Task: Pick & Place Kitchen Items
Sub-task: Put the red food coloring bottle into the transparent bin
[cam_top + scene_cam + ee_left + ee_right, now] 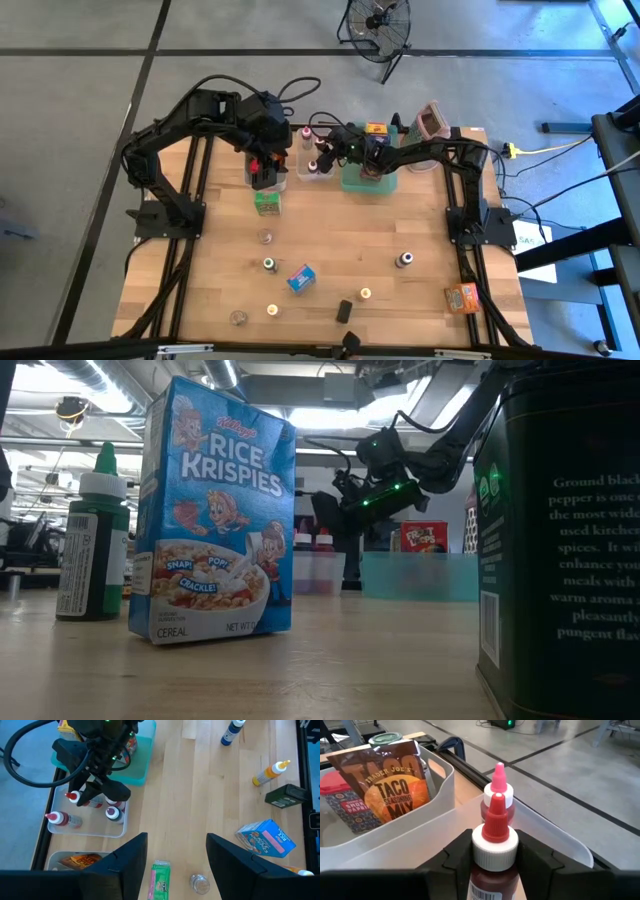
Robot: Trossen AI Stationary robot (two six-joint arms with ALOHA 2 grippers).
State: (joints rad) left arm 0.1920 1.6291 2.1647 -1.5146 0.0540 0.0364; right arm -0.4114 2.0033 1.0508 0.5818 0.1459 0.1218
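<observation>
Red-capped bottle (pixel 492 852) sits between the right gripper (pixel 492 857) fingers over the clear bin (pixel 318 172) at 12 o'clock. Left gripper (pixel 175 852) hangs wide above the green box (pixel 267 202). Bottle base cut off.

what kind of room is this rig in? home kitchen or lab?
Likely a lab or workshop, not a kitchen: bare concrete floor marked with dark tape lines, a floor fan behind the table, and exposed ceiling ducting with strip lights in the low view.
</observation>
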